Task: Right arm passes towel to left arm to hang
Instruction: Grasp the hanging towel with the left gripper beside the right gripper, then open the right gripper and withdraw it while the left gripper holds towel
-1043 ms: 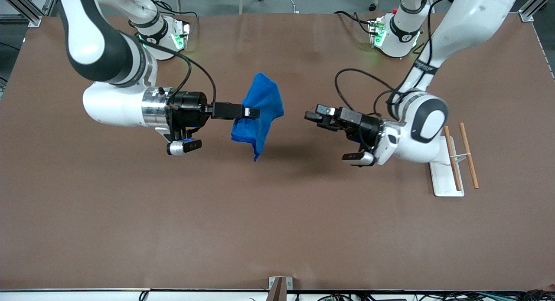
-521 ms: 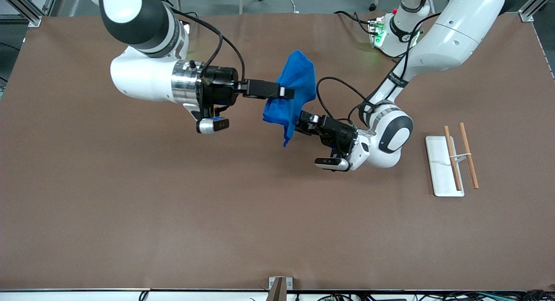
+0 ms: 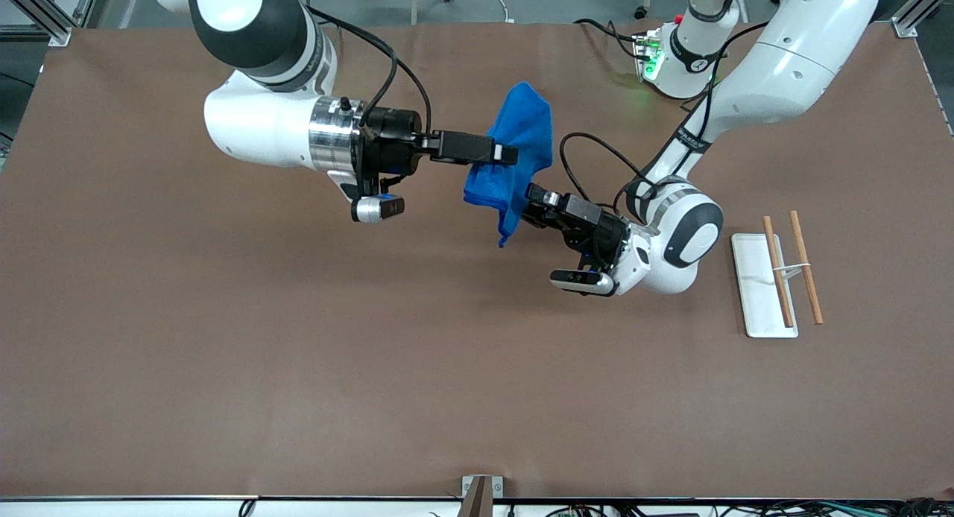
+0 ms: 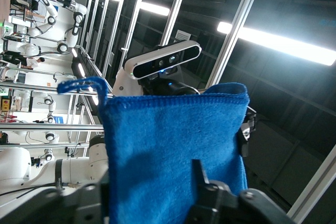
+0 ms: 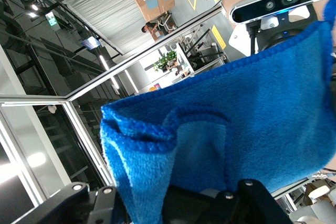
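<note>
The blue towel hung folded and bunched in midair, pinched between the right gripper's closed fingers, its lower corner drooping against the left gripper's fingers, which straddled its hem.

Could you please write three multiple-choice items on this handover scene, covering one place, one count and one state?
1. Where is the towel?
A. lying on the table
B. in the air between the two claws
C. hung on the rack

2. How many wooden rods does the white-based rack have?
A. one
B. two
C. four

3. The right claw is:
A. shut on the towel
B. open over the rack
C. out of view

Answers: 1 B, it hangs above its shadow, left claw beside it; 2 B, two rods show; 3 A, its fingers pinch the cloth.
</note>
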Available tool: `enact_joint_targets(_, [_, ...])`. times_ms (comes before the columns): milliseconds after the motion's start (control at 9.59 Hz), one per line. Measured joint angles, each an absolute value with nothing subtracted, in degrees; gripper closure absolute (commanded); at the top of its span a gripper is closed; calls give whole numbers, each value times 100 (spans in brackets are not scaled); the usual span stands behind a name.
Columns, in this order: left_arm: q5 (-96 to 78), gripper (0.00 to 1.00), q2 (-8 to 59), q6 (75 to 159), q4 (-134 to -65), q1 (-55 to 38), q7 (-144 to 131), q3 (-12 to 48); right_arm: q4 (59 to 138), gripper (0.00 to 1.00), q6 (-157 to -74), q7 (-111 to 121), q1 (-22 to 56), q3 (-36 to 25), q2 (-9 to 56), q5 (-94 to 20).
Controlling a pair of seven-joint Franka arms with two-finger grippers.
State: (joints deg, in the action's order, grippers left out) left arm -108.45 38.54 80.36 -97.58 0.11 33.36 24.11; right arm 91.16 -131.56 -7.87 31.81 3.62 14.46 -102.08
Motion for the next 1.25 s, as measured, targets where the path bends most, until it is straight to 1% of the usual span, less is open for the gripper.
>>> enact_joint_targets(104, [-10845, 99, 3854, 8017, -9758, 52, 3335, 2411, 9116, 100, -13170, -793, 3198, 362, 1447, -10208])
enact_joint_targets(209, [-10845, 100, 3854, 8006, -9758, 78, 3325, 2410, 9116, 99, -13176, -796, 3200, 361, 1447, -10208])
enact_joint_targets(313, [-10845, 100, 3854, 8004, -9758, 100, 3319, 2409, 9116, 92, -13179, -798, 3200, 358, 1447, -10208])
enact_joint_targets(417, [-10845, 100, 3854, 8004, -9757, 132, 3318, 2407, 9116, 51, -13179, -802, 3200, 356, 1448, -10208])
enact_joint_targets(521, [-10829, 100, 3854, 8003, -9738, 154, 3317, 2388, 9116, 4, -13184, -803, 3200, 353, 1450, -10208])
enact_joint_targets(626, [-10777, 100, 3854, 8005, -9668, 161, 3260, 2331, 9117, 0, -13232, -807, 3201, 351, 1452, -10208])
enact_joint_targets(939, [-10535, 100, 3853, 8339, -9330, 169, 2725, 2113, 9115, 0, -13488, -799, 3178, 238, 1453, -10140])
enact_joint_targets(1043, [-10351, 100, 3853, 8566, -9211, 169, 2636, 2056, 9115, 0, -13500, -794, 3074, 163, 1453, -9896])
enact_joint_targets(1252, [-10100, 100, 3852, 9055, -8972, 160, 2335, 1993, 9129, 0, -13477, -811, 2683, 119, 1463, -9008])
